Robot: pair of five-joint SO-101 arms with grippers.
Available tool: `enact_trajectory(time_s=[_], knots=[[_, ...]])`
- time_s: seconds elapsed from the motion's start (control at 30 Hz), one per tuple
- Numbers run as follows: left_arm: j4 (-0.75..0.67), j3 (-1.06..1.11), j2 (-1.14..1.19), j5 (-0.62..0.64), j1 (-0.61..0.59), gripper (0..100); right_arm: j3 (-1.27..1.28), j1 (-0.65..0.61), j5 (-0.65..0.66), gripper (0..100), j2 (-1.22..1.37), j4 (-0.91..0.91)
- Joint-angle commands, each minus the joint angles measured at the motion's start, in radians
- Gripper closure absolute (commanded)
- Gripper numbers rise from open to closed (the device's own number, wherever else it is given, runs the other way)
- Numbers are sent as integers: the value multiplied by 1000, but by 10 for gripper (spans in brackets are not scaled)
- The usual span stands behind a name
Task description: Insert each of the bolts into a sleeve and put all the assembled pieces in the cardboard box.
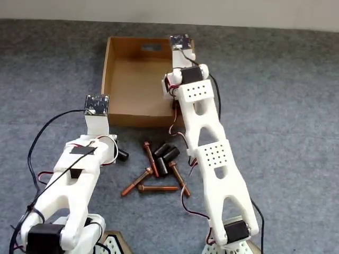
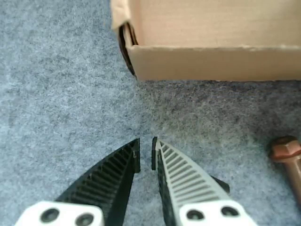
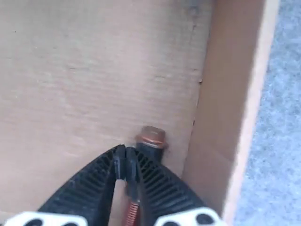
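Note:
The cardboard box (image 1: 105, 79) stands at the back of the grey carpet. My right gripper (image 3: 126, 153) is inside it near a side wall (image 3: 230, 117), shut above a copper bolt (image 3: 150, 136) seated in a black sleeve (image 3: 143, 153). My left gripper (image 2: 146, 141) is low over bare carpet in front of the box's near corner (image 2: 136, 61), its fingers slightly apart with nothing between them. Several loose copper bolts (image 1: 158, 188) and black sleeves (image 1: 161, 166) lie between the arms. One bolt head (image 2: 287, 153) shows beside the left gripper.
One more black sleeve (image 1: 123, 155) lies right beside the left arm's wrist. The right arm (image 1: 204, 132) stretches past the pile of parts and over the box's front wall. Open carpet spreads to the far left and right.

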Motion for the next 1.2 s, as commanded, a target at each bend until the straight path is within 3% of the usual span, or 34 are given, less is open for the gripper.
enact_trajectory(time_s=[0.0, 0.23, 0.5, 0.73, 1.03, 1.17], knots=[[-17, -18, 2, -8, 18, 930, -99, 1, 3, 992, -61, -10], [-17, -18, 2, -8, 18, 930, -91, -54, 3, 992, -114, -10], [-17, -18, 2, -8, 18, 930, -99, -31, 3, 992, -96, -7], [-17, -18, 2, -8, 18, 930, -97, -28, 8, 992, -326, 165], [-17, -18, 2, -8, 18, 930, -84, 21, 8, 991, -588, 174], [-17, -19, 4, -8, 16, 930, 56, 21, 8, 987, -780, 174]])
